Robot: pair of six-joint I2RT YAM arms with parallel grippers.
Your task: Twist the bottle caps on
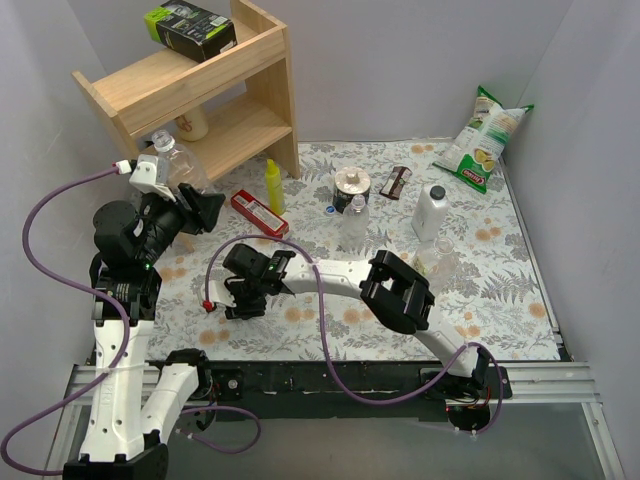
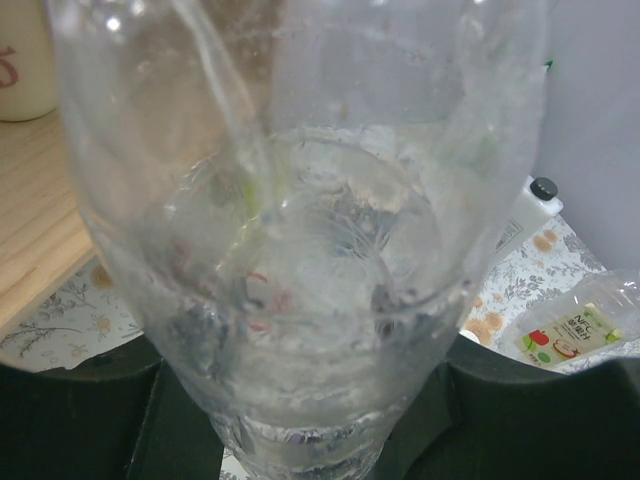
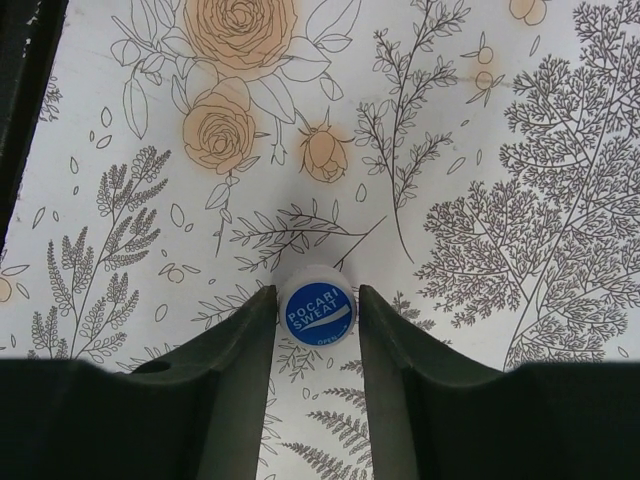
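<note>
My left gripper (image 1: 198,205) is shut on a clear bottle (image 1: 178,165) and holds it up in front of the shelf. In the left wrist view the bottle (image 2: 300,250) fills the frame between the black fingers (image 2: 90,410). My right gripper (image 3: 317,295) is open and low over the tablecloth, left of centre in the top view (image 1: 244,298). A blue-topped bottle cap (image 3: 317,311) lies between its fingertips. The left finger touches it; a thin gap shows at the right finger. A second clear bottle (image 1: 355,218) stands mid-table. A third (image 1: 437,258), labelled, is at the right.
A wooden shelf (image 1: 200,95) stands at the back left. A yellow squeeze bottle (image 1: 272,185), a red packet (image 1: 258,212), a tape roll (image 1: 352,183), a small blue cap (image 1: 330,210), a white carton (image 1: 430,210) and a chips bag (image 1: 483,140) are on the cloth.
</note>
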